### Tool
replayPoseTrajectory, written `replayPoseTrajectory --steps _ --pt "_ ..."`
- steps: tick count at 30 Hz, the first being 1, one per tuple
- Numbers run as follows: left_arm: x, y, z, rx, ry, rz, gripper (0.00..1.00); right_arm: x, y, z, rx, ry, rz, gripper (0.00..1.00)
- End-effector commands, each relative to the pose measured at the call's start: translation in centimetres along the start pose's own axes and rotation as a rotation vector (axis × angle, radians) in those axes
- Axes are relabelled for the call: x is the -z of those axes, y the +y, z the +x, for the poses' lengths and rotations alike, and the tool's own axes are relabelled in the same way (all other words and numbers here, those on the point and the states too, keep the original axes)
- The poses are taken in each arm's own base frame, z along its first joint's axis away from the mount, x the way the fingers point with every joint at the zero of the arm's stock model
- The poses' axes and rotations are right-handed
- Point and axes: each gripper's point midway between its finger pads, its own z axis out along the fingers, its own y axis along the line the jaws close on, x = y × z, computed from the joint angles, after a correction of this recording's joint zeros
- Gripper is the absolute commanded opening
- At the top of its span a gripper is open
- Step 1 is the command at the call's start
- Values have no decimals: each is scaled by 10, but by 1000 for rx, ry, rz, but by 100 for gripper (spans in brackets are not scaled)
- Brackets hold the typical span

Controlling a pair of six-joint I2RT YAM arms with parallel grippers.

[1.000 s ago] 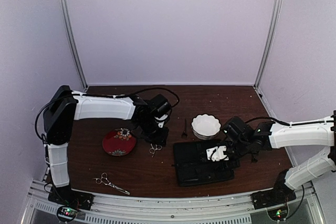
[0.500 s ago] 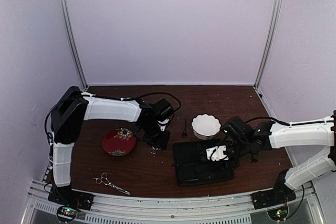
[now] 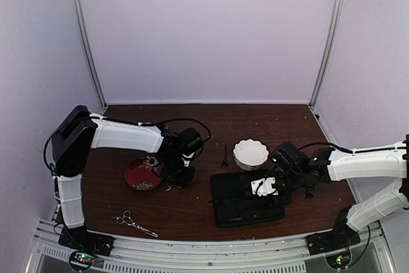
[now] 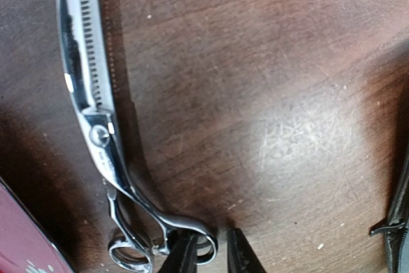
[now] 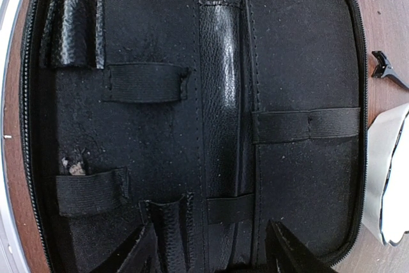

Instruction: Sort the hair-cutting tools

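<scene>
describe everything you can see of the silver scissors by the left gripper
The silver scissors are shiny metal thinning shears. One blade has comb teeth, a round screw joins the blades, and two finger rings end the handles. The blades are closed. They sit flat over the dark wooden table, beside the red plate. The left gripper pinches the rim of one ring.

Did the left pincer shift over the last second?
Yes. The left pincer moved left, closer to the red flowered plate and away from the open black case.

Brown table: red plate left, scissors beside it, second scissors near-left, clip and white bowl centre, open black case right.
</scene>
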Motion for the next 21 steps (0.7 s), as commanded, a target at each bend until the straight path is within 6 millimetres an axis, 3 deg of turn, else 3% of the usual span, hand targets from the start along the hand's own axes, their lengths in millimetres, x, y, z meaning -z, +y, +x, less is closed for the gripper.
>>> replayPoseTrajectory --steps 1,7,10,15,21 --pt "-5 19 13 -25 26 -84 19 0 -2 -3 2 0 10 59" --pt "0 31 21 -66 26 -138 0 3 -4 -6 -6 -12 19 59" --pt "12 33 17 -110 -1 -156 0 5 -5 -8 -16 -18 22 59" --pt "50 21 3 -271 -83 -121 0 26 -18 -15 -58 -56 68 58" --pt "98 -11 -7 -547 -177 -34 0 66 -62 -11 -226 -156 187 61"
